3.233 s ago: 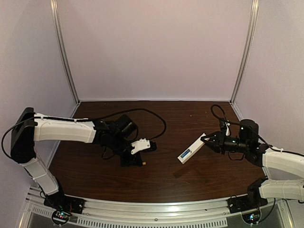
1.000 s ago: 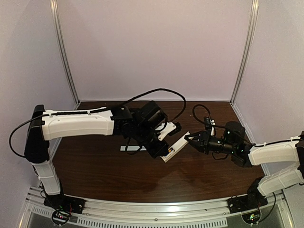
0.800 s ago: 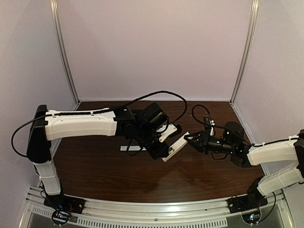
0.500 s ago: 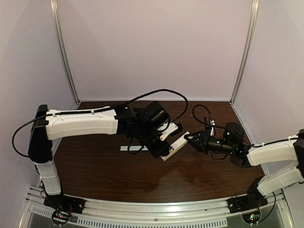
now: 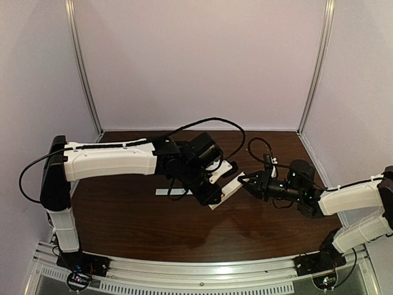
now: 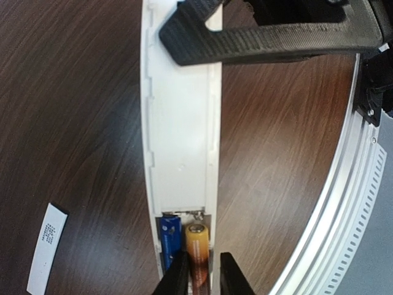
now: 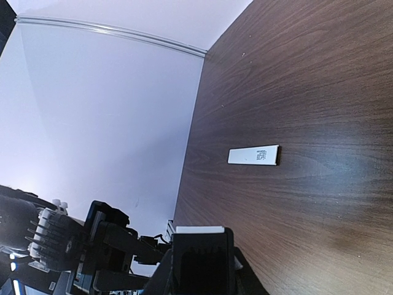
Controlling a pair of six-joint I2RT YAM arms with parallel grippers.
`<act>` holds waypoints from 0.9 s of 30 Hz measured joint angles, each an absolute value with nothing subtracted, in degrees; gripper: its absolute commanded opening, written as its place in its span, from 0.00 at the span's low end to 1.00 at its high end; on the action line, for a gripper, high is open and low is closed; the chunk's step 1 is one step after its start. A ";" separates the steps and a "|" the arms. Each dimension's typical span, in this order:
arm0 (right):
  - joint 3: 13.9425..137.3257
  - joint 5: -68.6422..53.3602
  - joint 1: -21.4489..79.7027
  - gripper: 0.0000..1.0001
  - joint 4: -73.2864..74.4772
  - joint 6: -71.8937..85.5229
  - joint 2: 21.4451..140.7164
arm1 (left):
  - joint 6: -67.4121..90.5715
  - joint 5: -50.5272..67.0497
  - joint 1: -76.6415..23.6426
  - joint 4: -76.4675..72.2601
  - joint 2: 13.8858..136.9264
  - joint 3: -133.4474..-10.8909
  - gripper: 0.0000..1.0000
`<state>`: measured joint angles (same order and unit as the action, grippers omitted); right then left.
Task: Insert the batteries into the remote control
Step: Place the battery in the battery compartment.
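White remote control (image 6: 181,135), held clear of the brown wood table (image 6: 80,123) and spanning the gap between my two claws. Seen from above, its long axis runs on a diagonal, from lower left near my left arm up to the right. In the left wrist view the same axis runs straight up the frame. One end is clamped in my right claw (image 5: 243,182), jaws closed on it, with one black finger (image 6: 264,40) lying across the far end of the bar. The other end points at my left wrist and carries the uncovered battery bay, which faces that camera. Blue battery (image 6: 169,236) and orange battery (image 6: 196,244) lie side by side in the bay, both parallel to the remote's long axis, blue on the left of that view and orange on the right. My left claw (image 6: 201,279) sits at this end, its fingertips (image 6: 177,278) on either side of the orange battery's near end. I cannot tell whether they pinch it or stand just free of it. Thin white cover strip (image 6: 46,249) lies flat on the table, left of the remote in the overhead view and apart from it.
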<state>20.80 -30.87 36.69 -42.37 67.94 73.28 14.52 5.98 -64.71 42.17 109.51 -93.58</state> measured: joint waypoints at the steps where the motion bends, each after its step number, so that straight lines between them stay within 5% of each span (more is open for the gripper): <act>1: 20.73 -30.81 36.69 0.00 -42.46 67.94 73.30 | 14.52 5.98 -64.73 42.17 109.51 -93.58 0.22; 27: 20.10 -31.09 36.88 0.00 -44.86 70.11 73.28 | 14.50 2.13 -64.45 42.96 109.51 -94.41 0.51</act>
<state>20.10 -31.09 36.88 -44.86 70.11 73.28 14.50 2.13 -64.45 42.96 109.51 -94.41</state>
